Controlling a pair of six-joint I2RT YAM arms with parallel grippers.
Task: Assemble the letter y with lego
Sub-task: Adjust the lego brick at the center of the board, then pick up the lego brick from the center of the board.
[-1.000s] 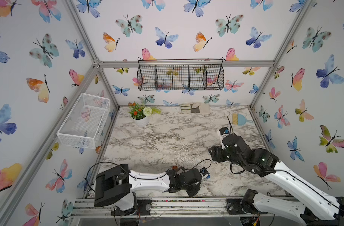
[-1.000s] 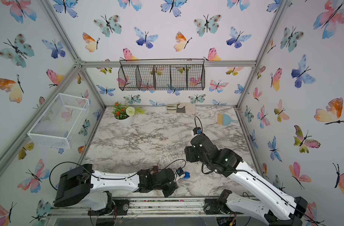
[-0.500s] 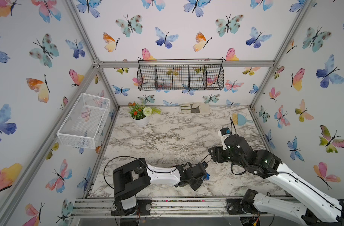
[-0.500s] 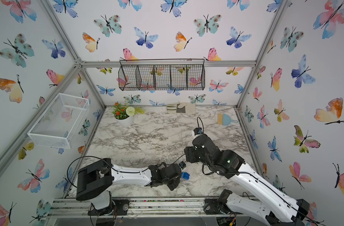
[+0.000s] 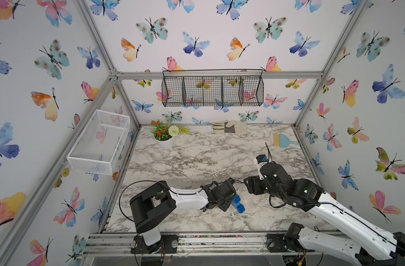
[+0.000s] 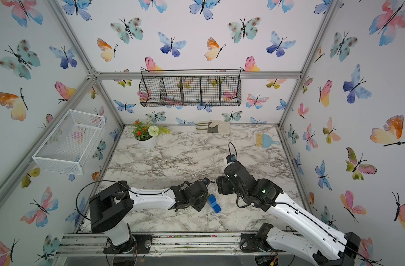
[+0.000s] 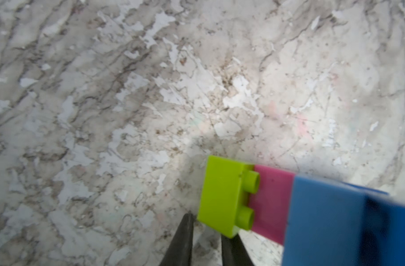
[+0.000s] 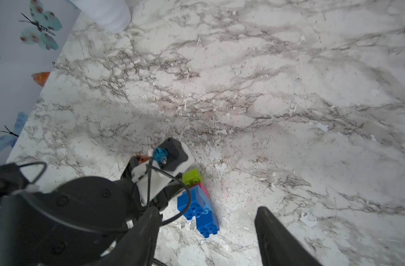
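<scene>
The left tool (image 7: 206, 231) was pressed together beside the letter y (image 8: 198, 205) on the table (image 8: 266, 92); the right tool (image 8: 208, 210) stood spread nearby. A white pot (image 5: 166, 143) held flowers (image 5: 166, 131).

I count on the tabletop (image 5: 196, 156): one lime green brick (image 7: 222, 195), one pink brick (image 7: 271, 202), two blue bricks (image 8: 192, 207) that I can tell apart. Pincers, two: left pincer (image 7: 207, 230), right pincer (image 8: 208, 208). One black wire basket (image 5: 211, 92), five compartments. One white mesh basket (image 5: 100, 142). One flower pot (image 5: 165, 142). One brush (image 5: 283, 140).
</scene>
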